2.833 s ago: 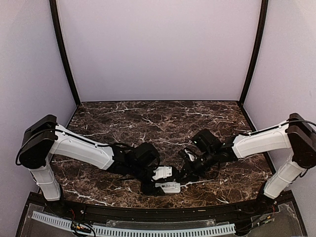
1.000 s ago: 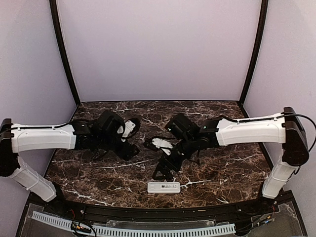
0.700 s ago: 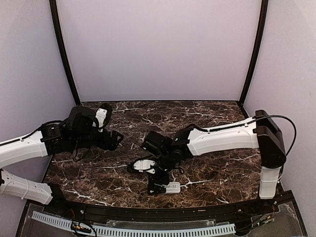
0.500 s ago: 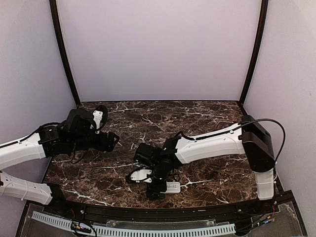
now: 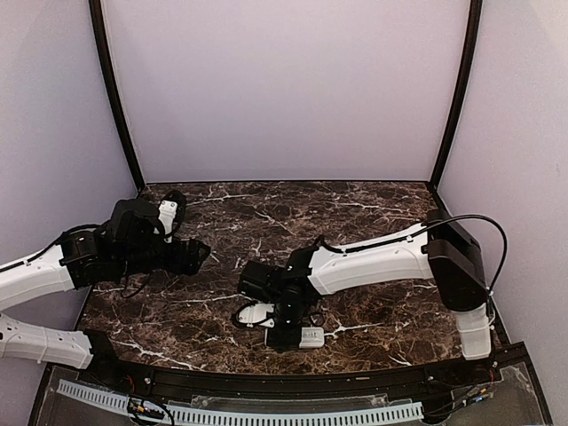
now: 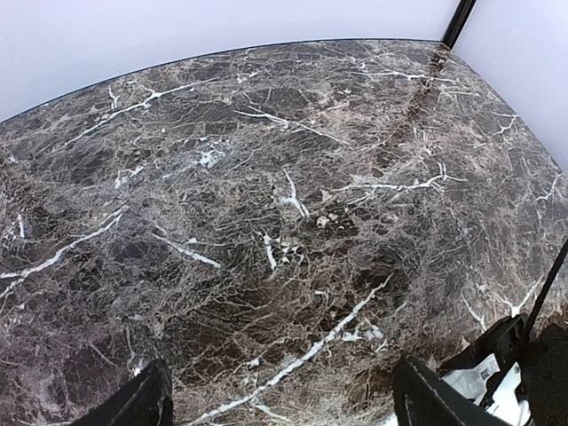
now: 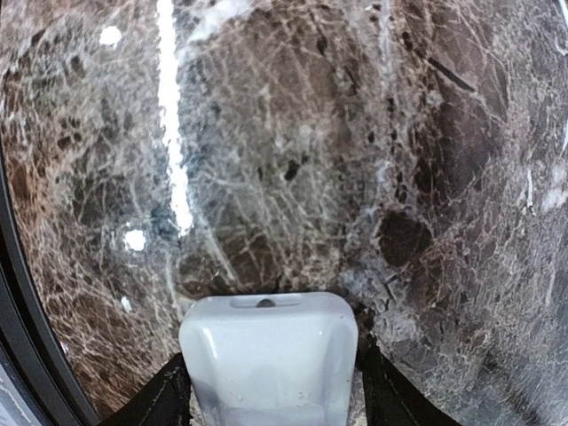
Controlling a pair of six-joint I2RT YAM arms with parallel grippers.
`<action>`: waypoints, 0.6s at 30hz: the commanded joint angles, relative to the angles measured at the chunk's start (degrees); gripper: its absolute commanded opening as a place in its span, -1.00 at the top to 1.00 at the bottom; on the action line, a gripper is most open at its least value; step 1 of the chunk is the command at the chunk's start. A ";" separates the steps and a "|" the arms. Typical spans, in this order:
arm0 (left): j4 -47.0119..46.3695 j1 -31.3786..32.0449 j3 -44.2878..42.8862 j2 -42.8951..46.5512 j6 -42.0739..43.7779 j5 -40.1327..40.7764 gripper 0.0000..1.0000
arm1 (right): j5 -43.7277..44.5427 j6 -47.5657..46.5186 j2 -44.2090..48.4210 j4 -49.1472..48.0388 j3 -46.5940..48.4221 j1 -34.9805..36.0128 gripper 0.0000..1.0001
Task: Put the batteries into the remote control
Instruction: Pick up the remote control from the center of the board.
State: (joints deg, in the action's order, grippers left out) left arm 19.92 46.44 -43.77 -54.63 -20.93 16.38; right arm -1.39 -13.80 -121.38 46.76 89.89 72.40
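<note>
At the near edge of the marble worktop (image 7: 293,160), the white remote control (image 7: 266,355) lies flat between the right jaws. Their black fingers (image 7: 170,395) sit narrow and close against its two sides, and whether they actually grip it cannot be told. Dark veined stone stretches beyond those jaws. Well off to their left and farther back, the left jaws stand wide, fingers (image 6: 142,404) spread, with only marble showing between and ahead of them.
</note>
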 commanded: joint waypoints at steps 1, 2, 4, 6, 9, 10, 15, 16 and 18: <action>0.80 -0.22 0.88 1.64 0.45 -1.16 -0.69 | 2.81 1.04 -3.50 2.47 2.58 1.02 -0.16; 0.97 -0.21 0.88 1.81 0.54 -1.21 -0.69 | 3.07 1.08 -3.78 2.90 2.92 1.06 -0.05; 1.10 -0.20 0.88 2.18 0.83 -1.48 -0.68 | 3.35 1.19 -3.71 3.58 3.29 1.05 0.20; 0.79 -0.20 0.99 2.99 1.19 -2.03 -0.66 | 3.46 1.48 -2.94 4.15 3.79 1.04 0.37; -1.43 -0.20 2.12 4.79 2.18 -2.60 -0.64 | 2.61 2.28 -0.61 3.94 4.98 0.77 0.51; -1.93 -0.20 2.47 5.74 2.37 -2.59 -0.63 | 1.91 2.74 0.99 3.52 5.37 0.32 0.54; -6.61 -0.02 3.73 9.70 4.59 -6.08 -0.57 | -6.43 6.07 10.50 -2.35 5.14 -4.66 0.66; -7.51 0.11 3.99 10.19 5.70 -7.83 -0.57 | -8.77 7.28 13.35 -4.86 4.09 -6.02 0.66; -12.18 1.05 4.34 11.53 7.81 -10.62 -0.56 | -14.72 9.35 19.64 -11.44 1.34 -8.84 0.67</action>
State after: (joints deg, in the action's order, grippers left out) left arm 15.75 46.52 -40.86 -45.78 -17.72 11.68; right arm -5.45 -9.19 -115.31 46.98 92.97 68.88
